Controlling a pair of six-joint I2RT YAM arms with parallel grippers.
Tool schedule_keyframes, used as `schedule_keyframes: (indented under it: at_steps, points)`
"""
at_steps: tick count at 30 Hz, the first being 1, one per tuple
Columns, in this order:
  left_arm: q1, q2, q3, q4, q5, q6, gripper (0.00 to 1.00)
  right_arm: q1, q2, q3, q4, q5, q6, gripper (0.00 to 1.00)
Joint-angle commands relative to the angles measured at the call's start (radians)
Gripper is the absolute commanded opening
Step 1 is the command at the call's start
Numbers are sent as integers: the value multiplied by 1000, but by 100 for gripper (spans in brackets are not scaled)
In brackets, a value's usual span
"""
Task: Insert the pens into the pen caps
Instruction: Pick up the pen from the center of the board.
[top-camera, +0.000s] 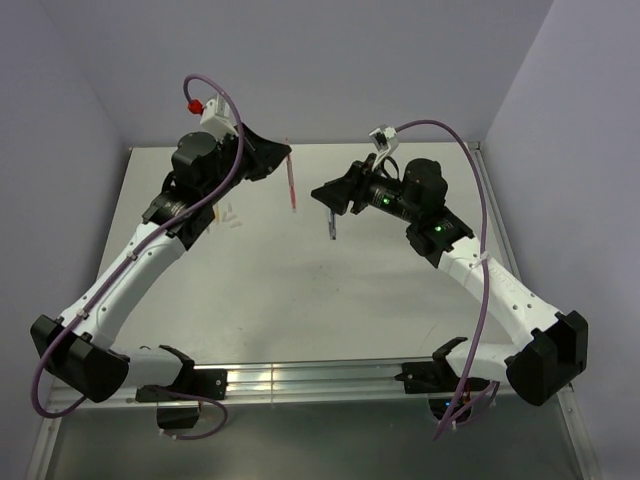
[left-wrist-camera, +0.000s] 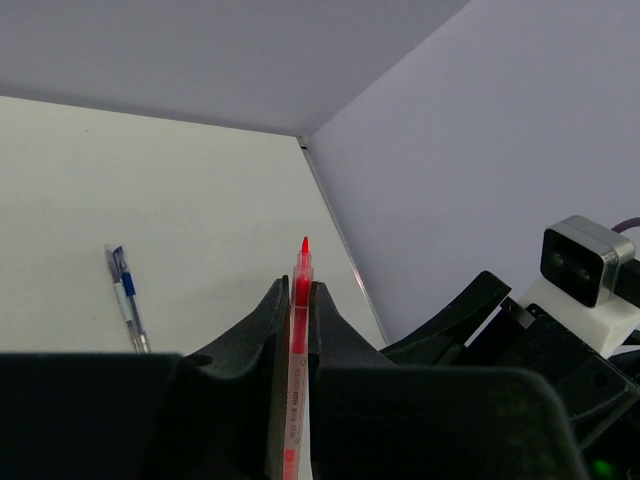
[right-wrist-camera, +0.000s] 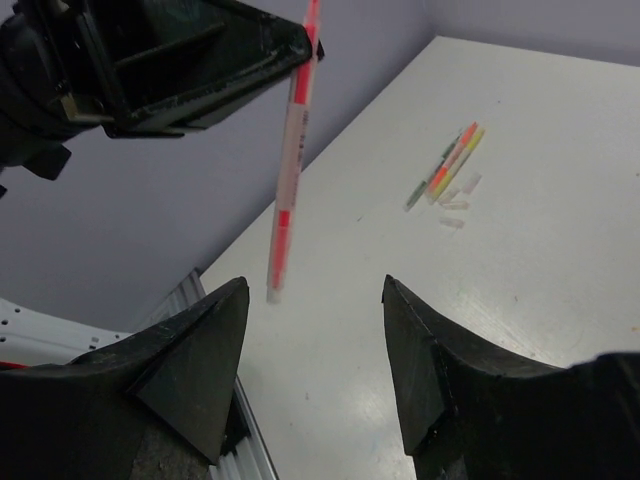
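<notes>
My left gripper (top-camera: 285, 158) is shut on a red pen (top-camera: 291, 186) and holds it in the air near the table's far side. In the left wrist view the pen (left-wrist-camera: 298, 330) runs between the closed fingers (left-wrist-camera: 262, 320), its red tip past them. My right gripper (top-camera: 326, 196) is open and empty, facing the left one. In the right wrist view the red pen (right-wrist-camera: 290, 170) hangs from the left gripper (right-wrist-camera: 200, 50), just above and left of my open right gripper (right-wrist-camera: 315, 290). A blue pen (left-wrist-camera: 126, 297) lies on the table (top-camera: 331, 228). Several orange, yellow and green pens (right-wrist-camera: 447, 165) lie together with small clear caps (right-wrist-camera: 456, 202) beside them.
The white table (top-camera: 300, 290) is walled by pale purple panels at the back and sides. The group of pens and caps (top-camera: 228, 214) lies close to the left arm's forearm. A metal rail (top-camera: 300, 380) runs along the near edge between the arm bases.
</notes>
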Motion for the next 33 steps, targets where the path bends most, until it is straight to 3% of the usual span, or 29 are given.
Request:
schedule_keyframes:
  at_steps: [1, 18, 33]
  points:
    - [-24, -23, -20, 93, 17, -26, 0, -1, -19, -6, 100, -24, 16, 64]
    - [-143, 45, -6, 229, 34, -37, 0, -1, 24, 4, 136, -61, 55, 63]
    - [-192, 63, 33, 236, -10, 1, 0, -1, 32, -18, 97, -90, 58, 51]
